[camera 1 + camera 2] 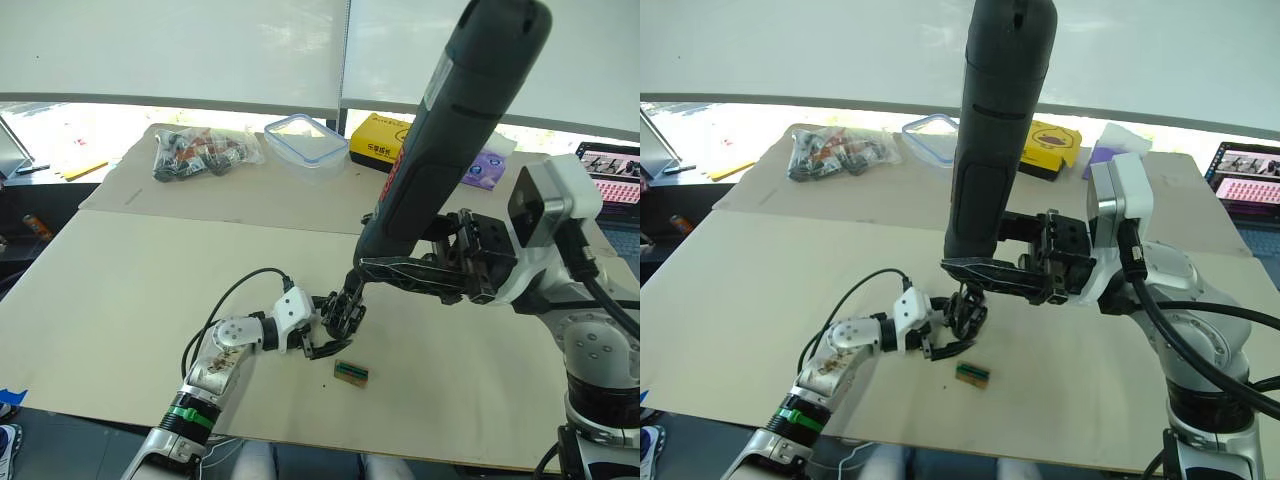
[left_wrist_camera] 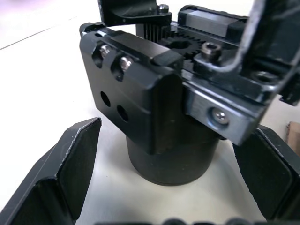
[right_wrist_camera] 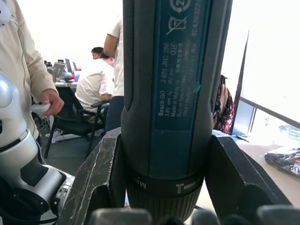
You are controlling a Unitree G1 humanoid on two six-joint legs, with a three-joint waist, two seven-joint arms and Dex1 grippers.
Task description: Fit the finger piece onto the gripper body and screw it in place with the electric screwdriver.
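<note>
Fingers (image 2: 75,168) of the left gripper (image 1: 330,335) stand open around the gripper body (image 2: 173,117), not touching it. Right gripper (image 1: 970,270) clamps the screwdriver (image 1: 990,130) upright above it. Beyond them, the lidless box (image 1: 305,140) looks empty; worktop (image 1: 120,290) lies free to their left.

Overall light: bright daylight, even across my head views.
Source: the windows along the top of the frame, behind drawn white blinds (image 1: 180,50).
Glare: the strip under the blinds is blown out white; so is the window at the right of my right wrist view.
Shadows: soft and short on the table (image 1: 120,300), faint beneath my left gripper (image 1: 335,322).
Blur: the electric screwdriver (image 1: 995,130) looms soft near the lens; people (image 3: 101,84) behind it are hazy.
Focus: the gripper body (image 2: 159,103) is fairly crisp, my fingers (image 2: 70,164) softer.
Distortion: table edges bow slightly toward the corners.
</note>
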